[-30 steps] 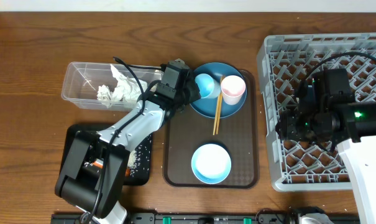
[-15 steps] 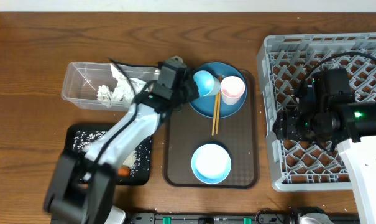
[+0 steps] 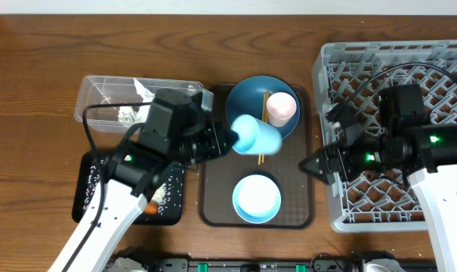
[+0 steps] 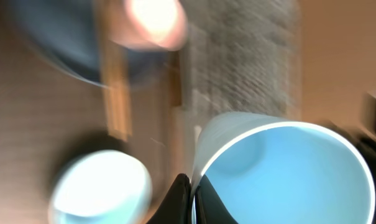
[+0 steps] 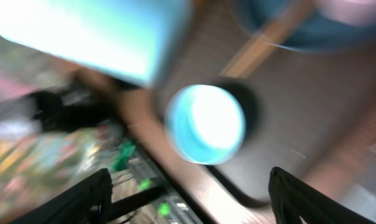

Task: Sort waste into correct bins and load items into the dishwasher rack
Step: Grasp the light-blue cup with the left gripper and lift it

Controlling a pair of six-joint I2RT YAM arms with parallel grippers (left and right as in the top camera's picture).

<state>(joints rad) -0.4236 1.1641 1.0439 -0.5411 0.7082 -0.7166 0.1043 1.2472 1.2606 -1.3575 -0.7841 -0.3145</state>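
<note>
The left jaws are pinching the blue cup (image 3: 256, 137) by its wall at the rim, one finger seemingly going inside and one outside, though the left wrist view is blurring too much to show how deep that bite is reaching. The cup is hanging on its side straight ahead of those jaws, clear of the tray (image 3: 296, 189), with the bowl (image 3: 256, 198) lying below and beyond them and the plate (image 3: 247, 94) off to one side. The right jaws are standing spread wide and holding nothing, pointing at the cup from the rack (image 3: 440, 53) side. The cup is looking light, stiff and glossy, so it is probably slick: a one-wall pinch is likely letting it pivot or slip if jolted. A steadier hold is probably lying across the body near the base, where the spread right jaws are facing.
</note>
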